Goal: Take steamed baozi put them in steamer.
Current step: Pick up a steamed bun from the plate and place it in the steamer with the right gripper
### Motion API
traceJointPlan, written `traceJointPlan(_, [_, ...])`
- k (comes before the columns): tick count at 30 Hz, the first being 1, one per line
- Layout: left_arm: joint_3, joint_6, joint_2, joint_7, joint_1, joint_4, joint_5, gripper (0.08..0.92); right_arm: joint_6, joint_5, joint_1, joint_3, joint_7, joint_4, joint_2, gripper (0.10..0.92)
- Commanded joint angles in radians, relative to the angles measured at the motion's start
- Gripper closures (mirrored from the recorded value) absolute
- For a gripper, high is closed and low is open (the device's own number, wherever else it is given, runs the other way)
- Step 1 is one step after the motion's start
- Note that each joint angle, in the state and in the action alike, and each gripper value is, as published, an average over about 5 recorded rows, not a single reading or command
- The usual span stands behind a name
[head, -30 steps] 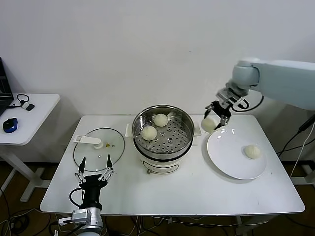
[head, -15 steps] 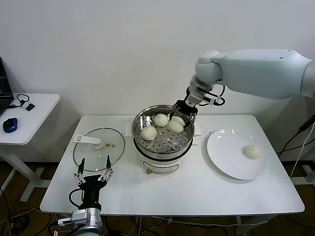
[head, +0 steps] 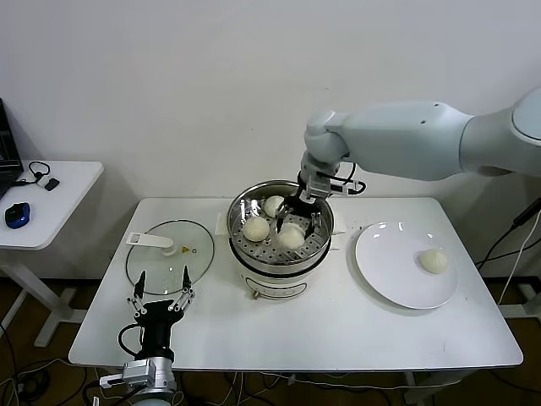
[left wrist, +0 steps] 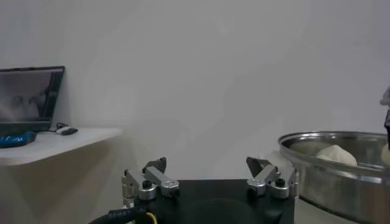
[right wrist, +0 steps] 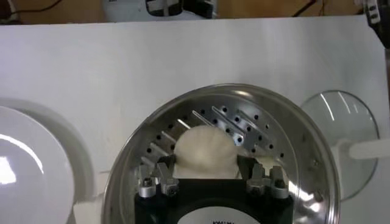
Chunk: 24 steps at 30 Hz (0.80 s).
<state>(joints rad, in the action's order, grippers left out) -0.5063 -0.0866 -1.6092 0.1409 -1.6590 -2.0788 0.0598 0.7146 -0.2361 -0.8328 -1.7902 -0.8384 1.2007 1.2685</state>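
The left gripper (head: 161, 292) idles with fingers spread wide at the worktop (head: 296, 330) edge, well left of the steamer (head: 281, 230). Inside the steamer lie two baozi (head: 256, 227). The right gripper (head: 296, 222) carries a third bun (head: 292, 238) over the basket, grip still closed. One last bun (head: 434, 260) waits on the plate (head: 389, 271), right of the steamer.

Even, bright indoor light fills the head view, with soft short shadows under the steamer (head: 281, 245) and the white plate (head: 404, 264) on the table (head: 338, 330). The steamer's steel rim and the glass lid (head: 169, 257) near the table's left edge carry small glints. The left wrist view is dimmer and hazy, its wall grey and far shelf soft.
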Motion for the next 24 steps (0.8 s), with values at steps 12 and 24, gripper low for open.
traceJointPlan(12, [-0.005, -0.001, -0.016, 0.0, 0.008, 0.008, -0.009, 0.177, 0.05, 0.043, 0.099, -0.002, -0.005, -0.104, 0.1, 0.304])
traceJointPlan(24, [-0.008, 0.005, -0.016, -0.001, 0.01, 0.0, -0.009, 0.177, 0.053, -0.063, -0.002, -0.043, -0.029, -0.084, 0.09, 0.205])
